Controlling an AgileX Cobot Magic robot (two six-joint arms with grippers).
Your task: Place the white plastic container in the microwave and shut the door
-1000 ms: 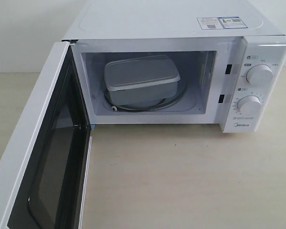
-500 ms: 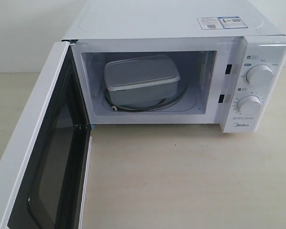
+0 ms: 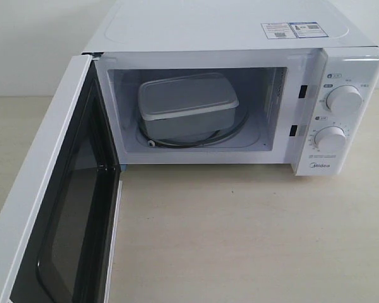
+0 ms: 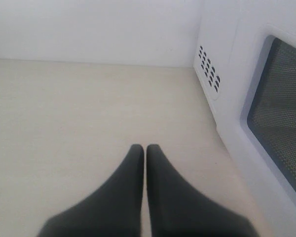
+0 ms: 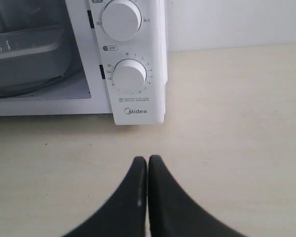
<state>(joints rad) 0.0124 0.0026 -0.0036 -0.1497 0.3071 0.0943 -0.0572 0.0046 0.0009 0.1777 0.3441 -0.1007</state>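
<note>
The white plastic container [image 3: 186, 104] sits inside the microwave [image 3: 240, 31]. The wide-open door [image 4: 281, 98] stands just beside the left pincer [image 4: 144, 148]; two dials [image 5: 129, 76] face the right pincer [image 5: 147, 159]. Both pincers are closed, empty, low over the table [image 3: 240, 233].

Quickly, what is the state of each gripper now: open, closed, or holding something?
The left gripper: closed, holding nothing.
The right gripper: closed, holding nothing.
</note>
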